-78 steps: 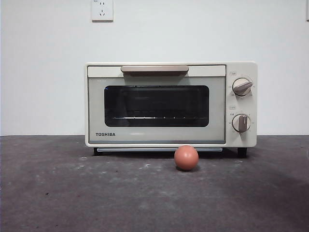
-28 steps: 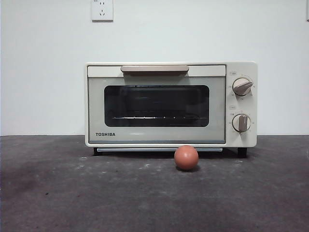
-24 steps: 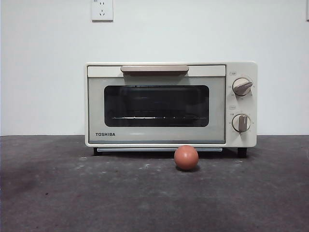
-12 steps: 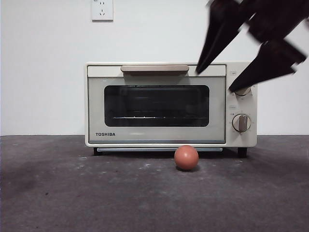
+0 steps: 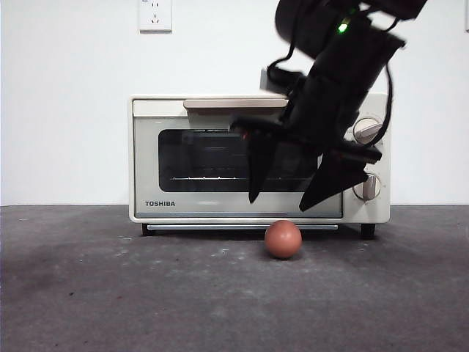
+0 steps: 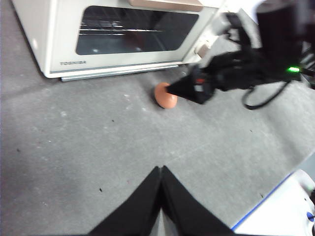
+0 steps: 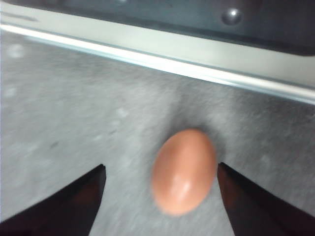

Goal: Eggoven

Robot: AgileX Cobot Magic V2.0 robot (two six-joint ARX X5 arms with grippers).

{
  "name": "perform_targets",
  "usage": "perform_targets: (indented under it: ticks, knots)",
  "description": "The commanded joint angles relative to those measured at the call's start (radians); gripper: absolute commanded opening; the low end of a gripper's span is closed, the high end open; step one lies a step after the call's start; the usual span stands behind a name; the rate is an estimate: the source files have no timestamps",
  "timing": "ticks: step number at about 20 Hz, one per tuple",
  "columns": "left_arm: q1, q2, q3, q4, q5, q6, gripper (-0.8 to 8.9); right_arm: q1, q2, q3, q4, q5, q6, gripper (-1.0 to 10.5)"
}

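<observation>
The reddish-brown egg (image 5: 283, 239) lies on the dark grey table just in front of the cream TOSHIBA oven (image 5: 146, 161), whose door is closed. My right gripper (image 5: 278, 204) hangs open right above the egg, one jaw to each side and neither touching it. The right wrist view shows the egg (image 7: 184, 171) lying between the spread jaws of that gripper (image 7: 160, 166). My left gripper (image 6: 160, 168) is shut and empty, well back from the egg (image 6: 164, 96) and the oven (image 6: 59, 39), over bare table. The right arm (image 6: 236, 69) reaches in beside the egg there.
A wall socket (image 5: 154, 15) sits on the white wall behind the oven. The oven's two knobs (image 5: 366, 132) are on its right side, partly behind the arm. A white object with a blue edge (image 6: 290, 206) lies near the table's edge in the left wrist view.
The right arm came in from the upper right and dropped in front of the oven door, down to just over the egg. Egg and oven have not moved.
</observation>
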Motion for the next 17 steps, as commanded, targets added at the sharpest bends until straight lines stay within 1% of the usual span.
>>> perform_targets:
  ticks: [1, 4, 14, 17]
  knots:
    - [-0.012, 0.005, 0.015, 0.008, 0.003, 0.009, 0.07, 0.008, 0.054, 0.042, 0.006, 0.018, 0.016, 3.6]
    - [-0.014, 0.005, 0.015, 0.005, 0.003, 0.009, 0.07, 0.007, 0.097, 0.051, 0.017, 0.051, 0.013, 3.6]
    - [-0.023, 0.005, 0.015, 0.004, 0.003, 0.009, 0.07, 0.004, 0.205, 0.051, 0.083, 0.063, 0.017, 3.6]
    - [-0.026, 0.005, 0.015, 0.005, 0.003, 0.009, 0.07, 0.005, 0.216, 0.051, 0.088, 0.093, 0.017, 3.4]
